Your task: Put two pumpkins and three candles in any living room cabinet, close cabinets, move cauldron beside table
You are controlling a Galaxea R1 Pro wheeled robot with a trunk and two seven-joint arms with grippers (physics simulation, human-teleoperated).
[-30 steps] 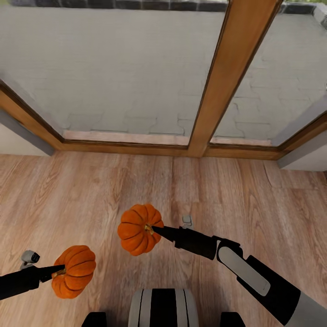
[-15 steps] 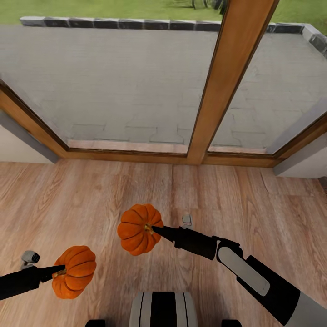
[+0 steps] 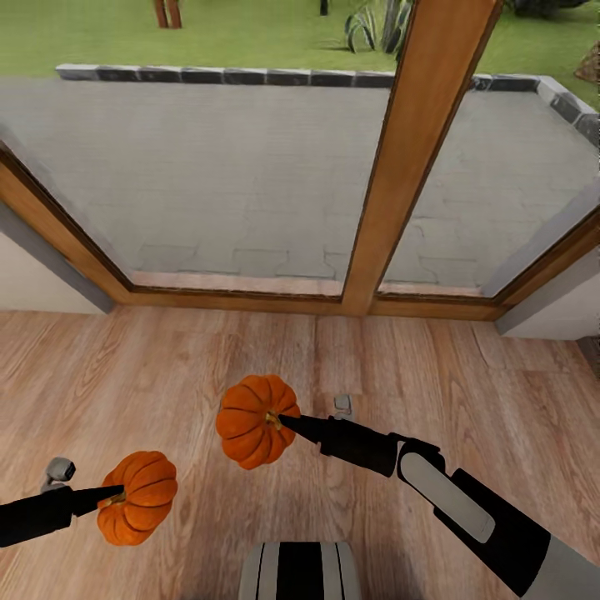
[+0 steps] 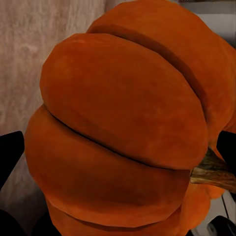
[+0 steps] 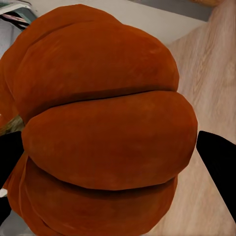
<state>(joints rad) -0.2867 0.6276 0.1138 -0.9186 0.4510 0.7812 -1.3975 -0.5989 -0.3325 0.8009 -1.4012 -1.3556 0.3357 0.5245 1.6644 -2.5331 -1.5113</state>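
Standing over a wood floor (image 3: 467,367) by a big window (image 3: 217,167), the robot has two pumpkins up in the air, one per arm. From the head view the left pumpkin (image 3: 137,497) hangs low at the robot's left side, with the left gripper (image 3: 110,495) closed on it at the stem end; the right pumpkin (image 3: 257,421) sits higher and nearer the middle, pinched the same way at the tip of the right gripper (image 3: 285,420). Both are well clear of the floor and well apart from each other. That view also takes in the wooden window frame (image 3: 408,158) with its thick upright post, the grey paving (image 3: 217,192) outside, a dark stone kerb (image 3: 250,77) and grass (image 3: 250,33) beyond, plus the top of the robot's trunk (image 3: 300,571). The wrist views give what the head view cannot: close up, the left pumpkin (image 4: 123,132) shows deep ribs and a brownish stem (image 4: 214,172) at one edge, with dark fingers (image 4: 10,157) pressed against it on either side. In the right wrist view the other pumpkin (image 5: 103,132) is flanked by two dark fingers (image 5: 219,162) the same way, a sliver of its stem (image 5: 12,125) at the edge and floor planks behind. Count: two pumpkins, two grippers, each one clamped on its own pumpkin.
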